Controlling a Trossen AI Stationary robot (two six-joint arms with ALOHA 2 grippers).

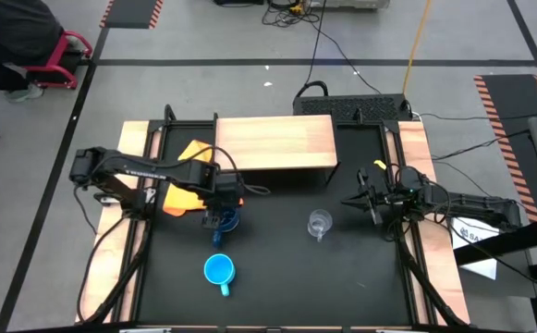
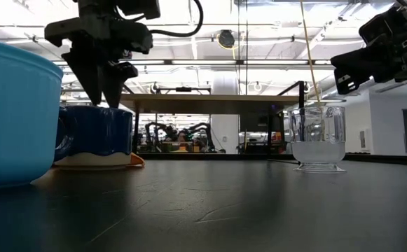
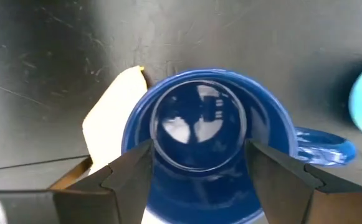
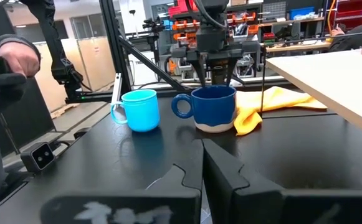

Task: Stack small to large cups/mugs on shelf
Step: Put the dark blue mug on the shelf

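Observation:
The dark blue mug (image 1: 228, 221) stands upright on the black tabletop, handle toward the near edge. My left gripper (image 3: 198, 155) hangs open over it, pointing down, fingertips (image 2: 108, 100) just above the rim; I see no touch. The light blue mug (image 1: 218, 269) stands nearer the front edge. To the right, the clear glass cup (image 1: 320, 223) stands upright. The light-wood shelf (image 1: 275, 143) sits at the far middle with nothing on it. My right gripper (image 1: 353, 200) waits shut and level at the right side, right of the glass cup.
A yellow-orange cloth (image 1: 187, 180) lies left of the shelf, its edge beside the dark blue mug. Wooden rails (image 1: 423, 176) run along both table sides. A person's hand (image 4: 15, 59) shows beyond the table's front edge.

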